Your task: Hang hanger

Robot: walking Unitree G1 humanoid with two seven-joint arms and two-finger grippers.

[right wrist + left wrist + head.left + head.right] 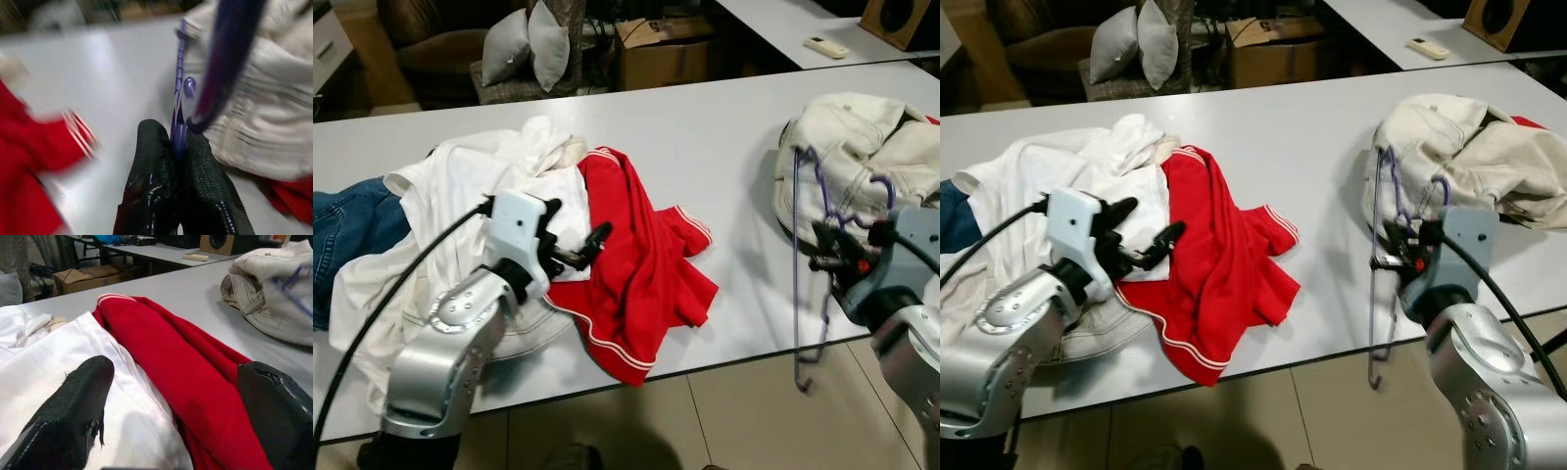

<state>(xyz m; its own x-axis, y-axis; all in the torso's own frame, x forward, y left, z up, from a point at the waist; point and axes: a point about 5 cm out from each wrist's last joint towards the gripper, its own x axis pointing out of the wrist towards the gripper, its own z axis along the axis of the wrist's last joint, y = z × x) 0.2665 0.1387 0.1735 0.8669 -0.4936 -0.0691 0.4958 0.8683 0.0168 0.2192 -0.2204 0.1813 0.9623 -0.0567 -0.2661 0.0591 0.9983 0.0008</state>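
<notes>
- The counter (705, 147) looks smooth, matt and pale grey.
- The red shirt (636, 264) is soft knit cloth (white ribbed trim).
- The cream jacket (862, 147) is heavy stitched cloth.
- The purple hanger (808, 284) has a glossy, thin plastic-coated finish.
- The right pincer (178, 147) pinches it between textured rubbery black fingers (146, 161).
- The left pincer (176, 416) has matt, scuffed pads.

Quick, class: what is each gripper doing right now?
Left gripper: open, over the white shirt and red shirt.
Right gripper: shut on the purple hanger.
</notes>
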